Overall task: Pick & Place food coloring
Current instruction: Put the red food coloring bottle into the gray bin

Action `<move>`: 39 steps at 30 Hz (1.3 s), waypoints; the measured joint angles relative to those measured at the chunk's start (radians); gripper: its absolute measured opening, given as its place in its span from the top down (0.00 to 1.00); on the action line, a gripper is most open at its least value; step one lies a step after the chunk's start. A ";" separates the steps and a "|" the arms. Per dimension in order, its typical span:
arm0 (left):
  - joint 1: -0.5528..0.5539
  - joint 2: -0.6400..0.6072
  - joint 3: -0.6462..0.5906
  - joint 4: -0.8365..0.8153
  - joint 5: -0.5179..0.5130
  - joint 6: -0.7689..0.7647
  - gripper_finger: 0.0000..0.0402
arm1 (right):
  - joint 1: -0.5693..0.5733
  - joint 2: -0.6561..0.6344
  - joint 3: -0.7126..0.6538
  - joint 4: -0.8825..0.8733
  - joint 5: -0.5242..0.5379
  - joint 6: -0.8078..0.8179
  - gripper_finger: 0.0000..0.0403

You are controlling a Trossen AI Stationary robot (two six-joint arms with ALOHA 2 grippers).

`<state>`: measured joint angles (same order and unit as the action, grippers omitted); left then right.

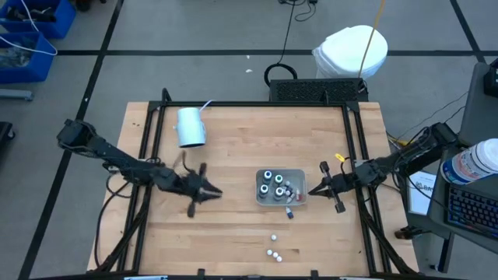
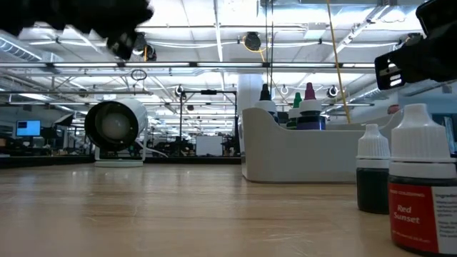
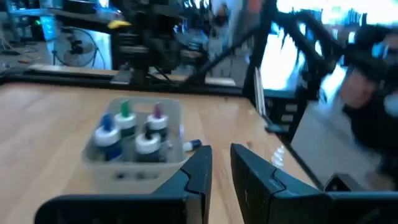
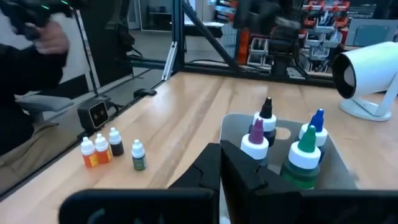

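Above the tray's rim, bottles (image 2: 300, 107) show tips, caps and part of their bodies.

Four food coloring jars (image 1: 274, 185) with black, purple, green and blue pointed tips stand upright inside the translucent tray (image 1: 300, 174) at mid-table. Three small white-capped bottles (image 1: 274, 249) stand upright together on the wood, nearer the front edge. One more bottle (image 1: 289, 211) lies just outside the tray.
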<state>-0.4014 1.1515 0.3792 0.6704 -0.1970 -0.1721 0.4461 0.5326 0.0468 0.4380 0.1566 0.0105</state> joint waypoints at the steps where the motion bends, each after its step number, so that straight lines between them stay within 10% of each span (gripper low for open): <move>1: -0.024 0.038 0.064 -0.052 -0.020 0.024 0.83 | 0.000 0.000 0.000 0.004 0.000 -0.001 1.00; 11: -0.192 0.522 0.682 -0.436 -0.220 0.188 0.81 | 0.000 -0.008 -0.002 0.039 -0.003 -0.037 1.00; 18: -0.200 0.769 0.911 -0.474 -0.186 0.051 0.58 | 0.000 -0.007 -0.002 0.061 -0.004 -0.025 1.00; 25: -0.192 0.890 1.002 -0.515 -0.076 -0.053 0.42 | 0.000 -0.007 -0.003 0.059 -0.004 -0.059 1.00; 39: -0.182 0.990 1.005 -0.433 -0.025 -0.214 0.40 | 0.000 -0.007 -0.003 0.058 -0.002 -0.161 1.00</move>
<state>-0.5838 2.1412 1.3842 0.2372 -0.2221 -0.3857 0.4465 0.5255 0.0437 0.4961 0.1543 -0.1505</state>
